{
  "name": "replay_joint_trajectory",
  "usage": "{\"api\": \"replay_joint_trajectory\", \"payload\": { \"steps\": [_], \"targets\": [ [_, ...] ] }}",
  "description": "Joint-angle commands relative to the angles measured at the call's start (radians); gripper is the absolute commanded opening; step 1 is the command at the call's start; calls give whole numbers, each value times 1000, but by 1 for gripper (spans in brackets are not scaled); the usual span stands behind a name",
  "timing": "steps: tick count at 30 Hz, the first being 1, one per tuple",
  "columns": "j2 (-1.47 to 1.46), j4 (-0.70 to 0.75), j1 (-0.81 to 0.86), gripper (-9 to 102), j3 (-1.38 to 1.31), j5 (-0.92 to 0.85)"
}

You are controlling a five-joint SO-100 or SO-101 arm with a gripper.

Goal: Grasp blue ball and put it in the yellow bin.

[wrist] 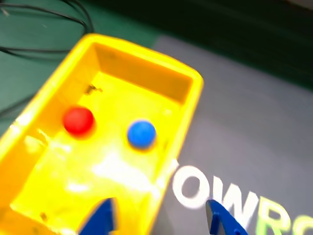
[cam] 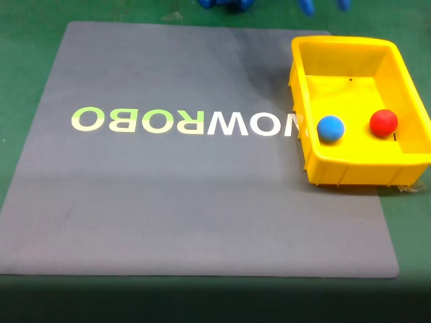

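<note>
Two balls lie on the floor of the yellow bin, the blue ball to the left of the red ball in the fixed view, the pair apart from each other. The bin sits at the right edge of a grey mat printed with letters upside down in the fixed view, on a green table. In the wrist view the gripper hangs above the bin's near wall, its blue fingers spread apart and empty.
</note>
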Motion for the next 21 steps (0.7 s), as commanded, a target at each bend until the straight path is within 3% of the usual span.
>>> {"api": "replay_joint_trajectory", "payload": {
  "steps": [1, 3, 10, 17, 21],
  "targets": [
    [229, 14, 83, 6, 176, -26],
    [333, 37, 124, 0, 288, -34],
    [686, 218, 236, 0, 615, -37],
    [1002, 520, 265, 0, 851, -18],
    [1098, 588, 279, 0, 956, 9]
  ]
}}
